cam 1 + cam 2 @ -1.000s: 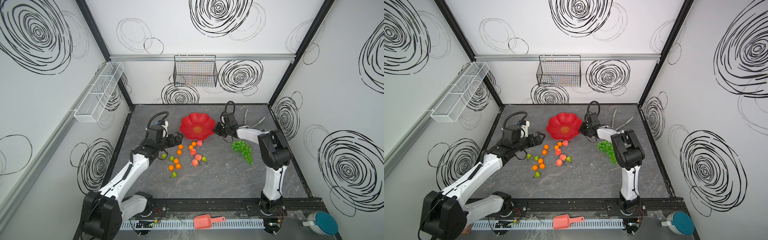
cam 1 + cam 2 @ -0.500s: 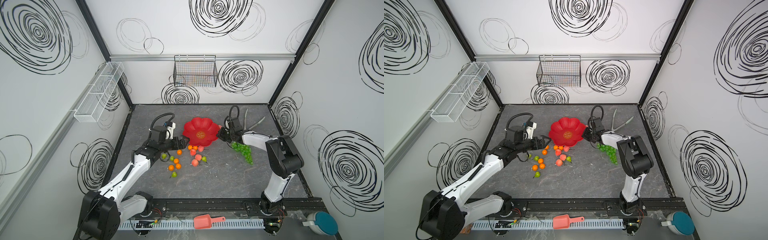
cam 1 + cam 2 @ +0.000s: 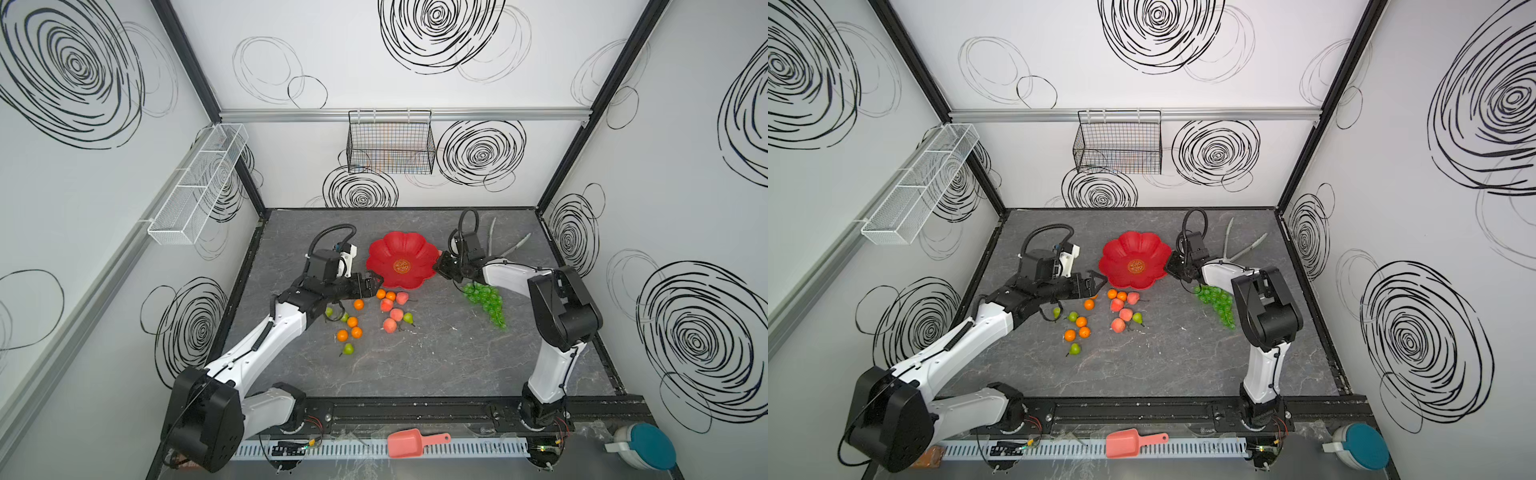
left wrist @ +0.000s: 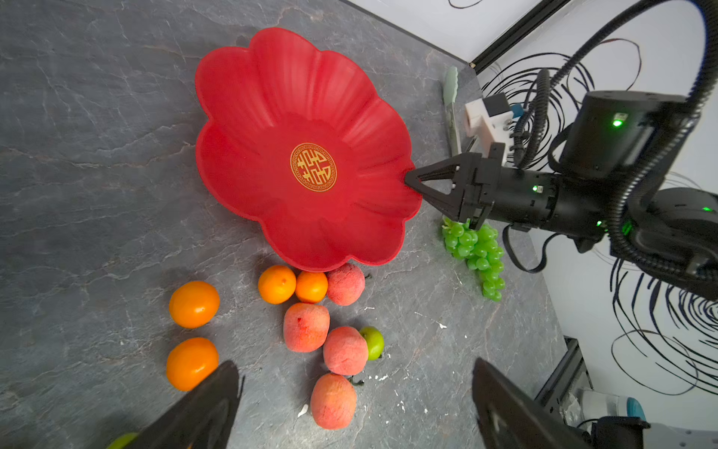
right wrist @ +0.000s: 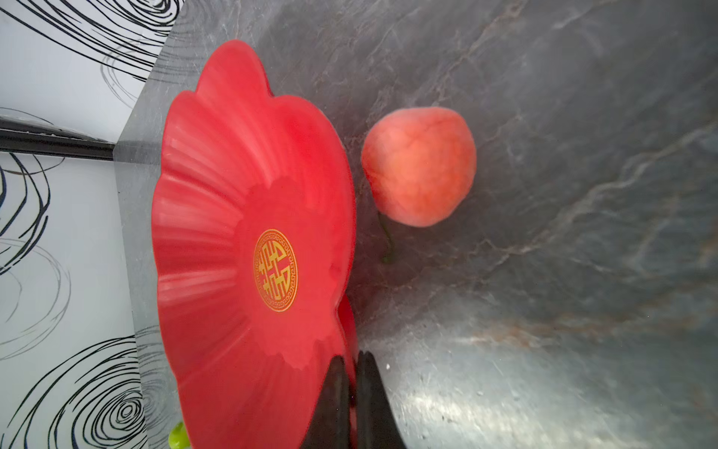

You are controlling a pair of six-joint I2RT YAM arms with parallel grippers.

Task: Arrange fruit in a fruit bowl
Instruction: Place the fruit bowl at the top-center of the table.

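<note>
Right gripper pinched shut on the right rim of the bowl at mid-table, left gripper wide open and empty by its near-left rim, tangerines, peaches, pears loose just in front, grapes beside right arm.

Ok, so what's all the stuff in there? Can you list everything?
fruit bowl: one, red with gold centre, middle of the table, empty
tangerines: six showing, orange, on the table before the bowl
peaches: four, pink-red, beside the tangerines
pears: four, green, scattered among them
grapes: one bunch, green, right of the bowl
tongs: one pair, grey-green, back right
wire basket: one, black, back wall
mesh tray: one, white, left wall
scoop: one, pink, front ledge
left gripper: one, black, open, beside the bowl above the tangerines
right gripper: one, black, shut on the bowl's rim
</note>
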